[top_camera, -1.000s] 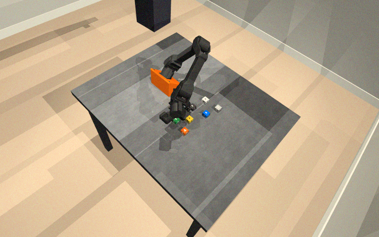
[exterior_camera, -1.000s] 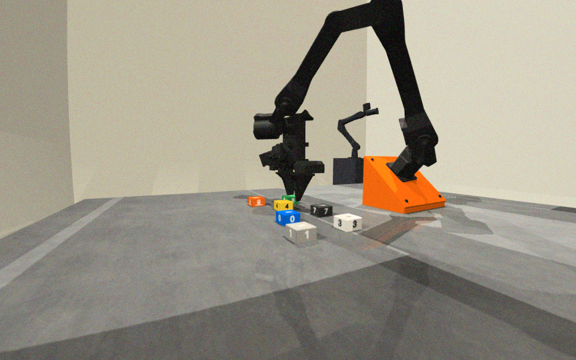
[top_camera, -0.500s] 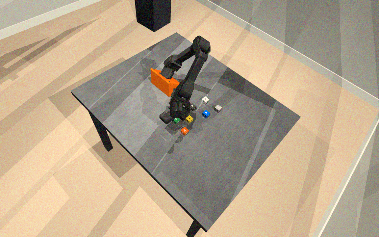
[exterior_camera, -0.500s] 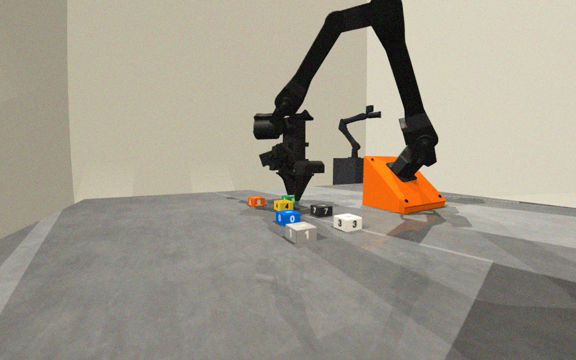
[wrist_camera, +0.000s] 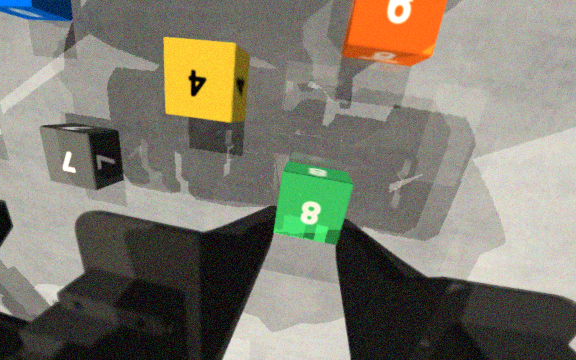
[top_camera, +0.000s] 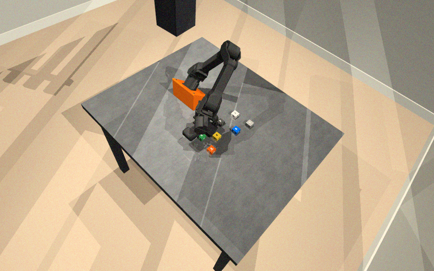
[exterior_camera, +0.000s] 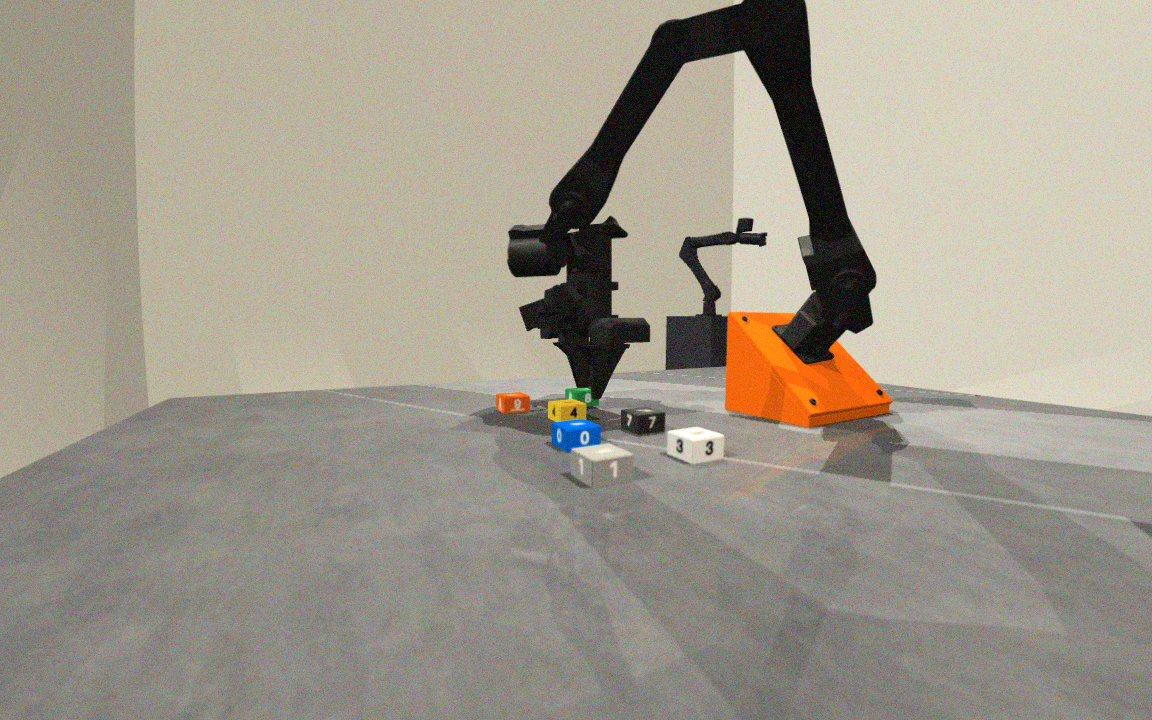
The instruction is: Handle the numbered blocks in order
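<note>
My gripper [exterior_camera: 596,394] [wrist_camera: 307,220] is shut on the green block 8 [top_camera: 202,137] [exterior_camera: 577,394] [wrist_camera: 313,200], one finger on each side. The block looks slightly raised off the table. The yellow block 4 [top_camera: 216,136] [exterior_camera: 567,411] [wrist_camera: 200,80] and orange block 9 [top_camera: 211,149] [exterior_camera: 513,402] [wrist_camera: 393,30] stand nearby. The black block 7 [top_camera: 220,122] [exterior_camera: 643,421] [wrist_camera: 70,157] stands beyond the left finger in the wrist view. The blue block 0 [top_camera: 235,130] [exterior_camera: 576,436], white block 3 [top_camera: 234,114] [exterior_camera: 695,445] and grey block 1 [top_camera: 249,124] [exterior_camera: 601,466] stand farther off.
The orange base wedge [top_camera: 185,95] [exterior_camera: 768,380] carries the arm on the grey table [top_camera: 262,188] [exterior_camera: 383,582]. A black pedestal [top_camera: 176,18] [exterior_camera: 695,342] stands beyond the table, with another small arm [exterior_camera: 696,264] on it. Broad shadows cross the table.
</note>
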`<action>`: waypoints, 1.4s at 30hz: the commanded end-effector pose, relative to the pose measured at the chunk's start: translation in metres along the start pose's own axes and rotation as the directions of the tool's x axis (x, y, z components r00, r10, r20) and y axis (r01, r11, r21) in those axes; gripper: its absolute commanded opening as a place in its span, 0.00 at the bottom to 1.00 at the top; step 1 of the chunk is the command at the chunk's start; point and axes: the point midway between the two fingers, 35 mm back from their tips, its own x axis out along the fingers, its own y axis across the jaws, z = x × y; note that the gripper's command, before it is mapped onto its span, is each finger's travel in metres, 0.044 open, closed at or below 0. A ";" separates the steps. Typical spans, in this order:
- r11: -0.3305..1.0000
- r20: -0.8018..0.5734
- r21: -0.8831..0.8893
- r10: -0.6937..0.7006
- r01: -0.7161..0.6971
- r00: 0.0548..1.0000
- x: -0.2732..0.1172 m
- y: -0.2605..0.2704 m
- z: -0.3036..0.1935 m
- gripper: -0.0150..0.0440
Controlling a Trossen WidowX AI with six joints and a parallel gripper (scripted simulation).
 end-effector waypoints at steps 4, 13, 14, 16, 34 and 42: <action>1.000 0.006 -0.006 -0.008 0.008 1.000 -0.011 -0.002 0.002 0.46; 1.000 0.006 -0.006 -0.008 0.008 1.000 -0.011 -0.002 0.002 0.46; 1.000 0.006 -0.006 -0.008 0.008 1.000 -0.011 -0.002 0.002 0.46; 1.000 0.006 -0.006 -0.008 0.008 1.000 -0.011 -0.002 0.002 0.46; 1.000 0.006 -0.006 -0.007 0.007 1.000 0.004 -0.002 0.002 0.46; 1.000 0.006 -0.006 -0.007 0.007 1.000 0.004 -0.002 0.002 0.68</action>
